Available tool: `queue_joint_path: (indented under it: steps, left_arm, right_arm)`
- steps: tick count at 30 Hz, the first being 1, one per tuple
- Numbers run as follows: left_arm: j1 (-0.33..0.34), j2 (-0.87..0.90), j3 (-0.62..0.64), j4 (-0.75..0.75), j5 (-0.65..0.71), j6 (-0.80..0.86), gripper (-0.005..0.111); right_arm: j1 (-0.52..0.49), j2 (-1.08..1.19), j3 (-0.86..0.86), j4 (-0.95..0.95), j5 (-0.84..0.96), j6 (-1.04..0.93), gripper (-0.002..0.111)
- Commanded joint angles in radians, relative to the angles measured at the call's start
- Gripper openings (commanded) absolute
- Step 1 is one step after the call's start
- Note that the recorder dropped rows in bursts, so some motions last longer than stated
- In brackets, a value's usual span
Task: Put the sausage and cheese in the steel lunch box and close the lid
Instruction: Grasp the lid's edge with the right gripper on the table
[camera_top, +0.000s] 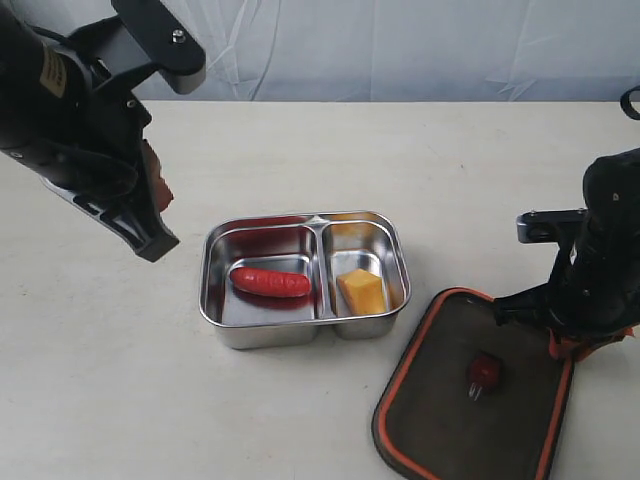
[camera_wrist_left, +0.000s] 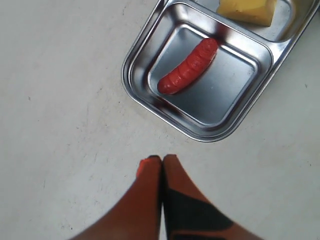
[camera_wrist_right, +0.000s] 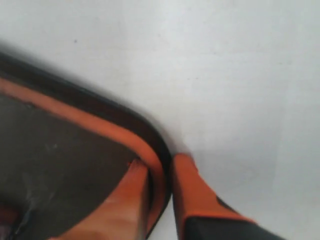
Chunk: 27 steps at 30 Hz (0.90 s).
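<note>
The steel lunch box (camera_top: 209, 300) stands open mid-table. The red sausage (camera_top: 270, 282) lies in its left compartment and the yellow cheese (camera_top: 361, 290) in the right one. The dark lid (camera_top: 440, 410) lies upside down to the box's lower right, its orange seal and centre valve (camera_top: 483, 372) facing up. My right gripper (camera_top: 573, 345) is shut on the lid's right edge; in the right wrist view the lid's orange rim (camera_wrist_right: 100, 127) runs between the right gripper's (camera_wrist_right: 160, 167) two fingers. My left gripper (camera_top: 160, 195) hangs shut and empty above the table left of the box. The left wrist view shows the sausage (camera_wrist_left: 189, 66), the cheese (camera_wrist_left: 247, 10) and the shut left gripper (camera_wrist_left: 162, 159).
The table is a pale, bare surface (camera_top: 110, 380) around the box and lid. A white curtain (camera_top: 400, 45) hangs behind the table's far edge. The lid's lower corner reaches the front edge of the exterior view.
</note>
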Motion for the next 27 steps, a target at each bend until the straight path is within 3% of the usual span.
queue_joint_path:
  steps: [1,27]
  left_arm:
    - [-0.001,-0.009,0.003,-0.034,0.021,-0.009,0.000]
    - [-0.001,-0.009,0.003,-0.104,-0.005,-0.009,0.000]
  right_arm:
    - [-0.004,0.026,0.010,-0.033,0.035,0.015,0.000]
    - [-0.004,-0.139,0.010,-0.079,0.086,0.052,0.000]
